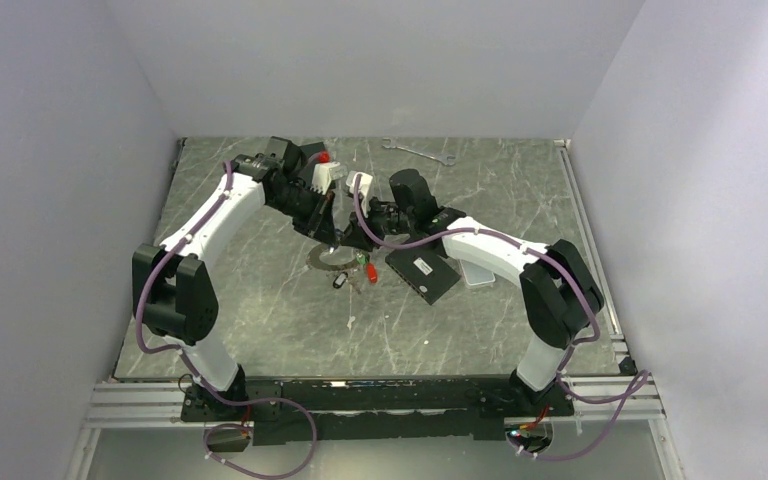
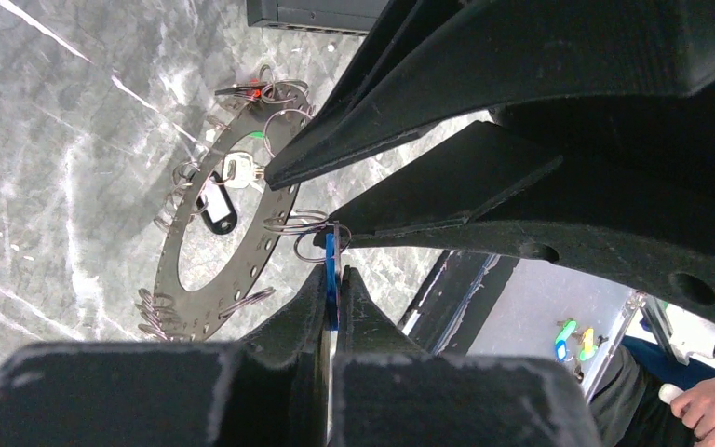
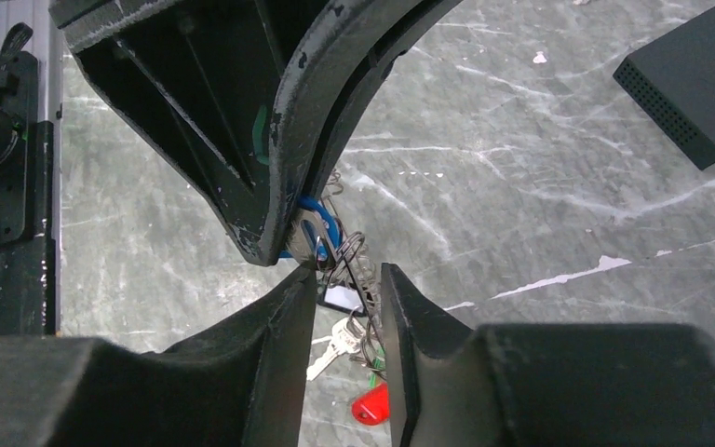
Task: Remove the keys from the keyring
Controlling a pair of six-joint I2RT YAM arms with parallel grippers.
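Note:
The keyring (image 1: 313, 260) is a flat grey loop with holes and small wire rings along its rim (image 2: 195, 279). My left gripper (image 1: 327, 238) is shut on a blue key (image 2: 332, 279) that hangs from a small wire ring at the loop's edge. My right gripper (image 1: 353, 240) is open; its jaws (image 3: 349, 275) stand on either side of the loop's edge and its wire rings (image 3: 358, 270). A silver key (image 3: 335, 340), a dark tag (image 2: 216, 209), a green bit and a red key (image 1: 371, 272) stay on the loop. The blue key (image 3: 312, 223) also shows under my left fingers.
A flat black box (image 1: 423, 272) lies just right of the keyring, with a white object (image 1: 480, 270) beyond it. A silver wrench (image 1: 418, 151) lies at the back. A dark box (image 1: 323, 156) sits behind my left arm.

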